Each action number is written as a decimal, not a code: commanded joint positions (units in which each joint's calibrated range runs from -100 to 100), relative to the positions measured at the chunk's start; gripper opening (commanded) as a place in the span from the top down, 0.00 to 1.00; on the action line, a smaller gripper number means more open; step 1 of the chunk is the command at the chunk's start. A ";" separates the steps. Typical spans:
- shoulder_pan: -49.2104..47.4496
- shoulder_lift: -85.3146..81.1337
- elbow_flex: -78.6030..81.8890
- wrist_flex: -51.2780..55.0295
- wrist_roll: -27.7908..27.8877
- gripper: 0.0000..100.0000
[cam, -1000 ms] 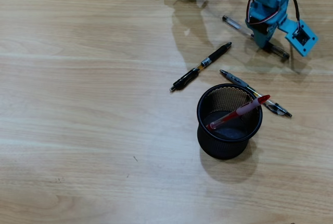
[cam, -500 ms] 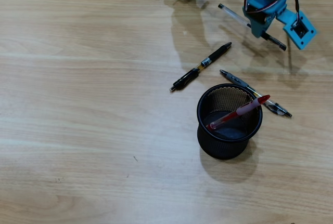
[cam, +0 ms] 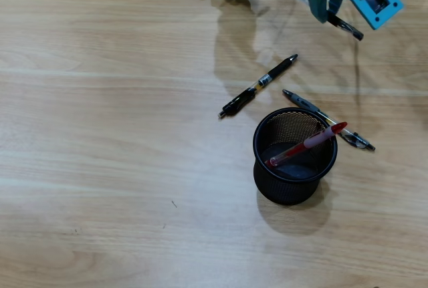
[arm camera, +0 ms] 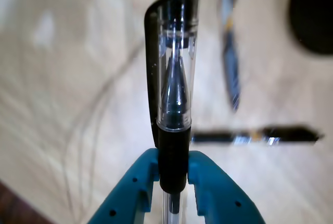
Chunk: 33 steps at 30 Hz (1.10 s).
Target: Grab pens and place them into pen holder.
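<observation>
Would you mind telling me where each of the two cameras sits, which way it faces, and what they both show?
Overhead view: fixed above the table, looking straight down; the blue arm enters at the top edge, its gripper clamping a clear pen.
Wrist view: rides on the gripper, looking along the fingers towards the tabletop; only the blue jaws show.
Shared: the held clear pen, the black pen with the yellowish band, and the pen holder, cut off in the wrist view's corner.

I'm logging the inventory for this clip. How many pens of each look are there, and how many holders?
Red and clear pen: 1
Black pen with yellowish band: 1
Clear-barrelled pens: 2
Black mesh pen holder: 1
Total: 5
</observation>
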<state>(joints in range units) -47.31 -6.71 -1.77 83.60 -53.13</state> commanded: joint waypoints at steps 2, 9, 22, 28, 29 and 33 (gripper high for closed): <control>3.92 -4.12 -8.27 -12.57 -0.06 0.98; 7.39 -4.12 -19.40 -26.88 -0.11 0.98; 18.27 -3.61 -22.21 -39.73 0.31 0.98; 24.95 -3.27 -22.12 -39.73 0.20 0.98; 25.59 -3.18 -21.85 -39.73 0.04 0.98; 26.50 -3.18 -13.70 -47.84 -0.11 0.98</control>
<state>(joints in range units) -21.68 -7.99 -19.88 43.55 -53.08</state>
